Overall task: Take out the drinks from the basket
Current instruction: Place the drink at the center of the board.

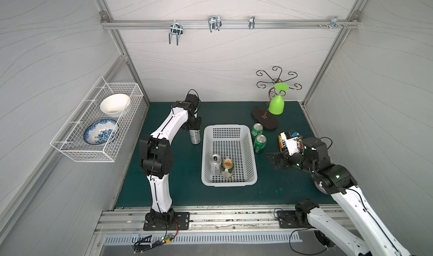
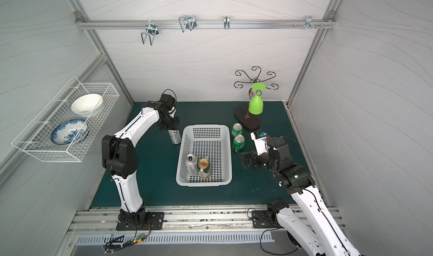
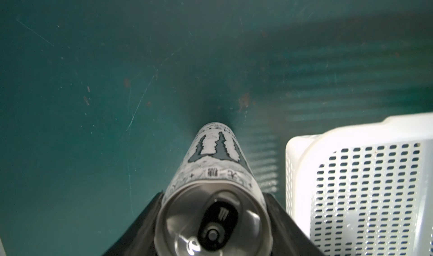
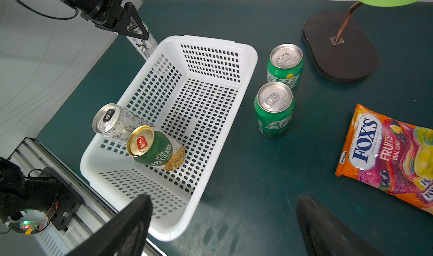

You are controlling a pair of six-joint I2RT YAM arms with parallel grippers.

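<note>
The white perforated basket (image 1: 228, 126) (image 4: 206, 40) sits mid-mat. In its near left corner stand a silver-white can (image 1: 215, 164) (image 4: 112, 123) and a green-white can with a gold top (image 1: 227, 168) (image 4: 157, 149). Left of the basket, my left gripper (image 1: 194, 128) (image 3: 214, 196) is shut on the top of another silver-white can (image 1: 195, 137) (image 3: 218, 163), upright with its base at the mat. Two green cans (image 1: 257, 130) (image 1: 260, 143) stand on the mat right of the basket. My right gripper (image 1: 273, 160) (image 4: 223, 201) hangs open and empty beside the basket's near right part.
An orange snack packet (image 4: 386, 154) lies by the right arm. A dark oval stand (image 1: 264, 121) with a green glass (image 1: 276, 105) is at the back right. A white wire rack (image 1: 98, 121) holding two bowls hangs on the left wall.
</note>
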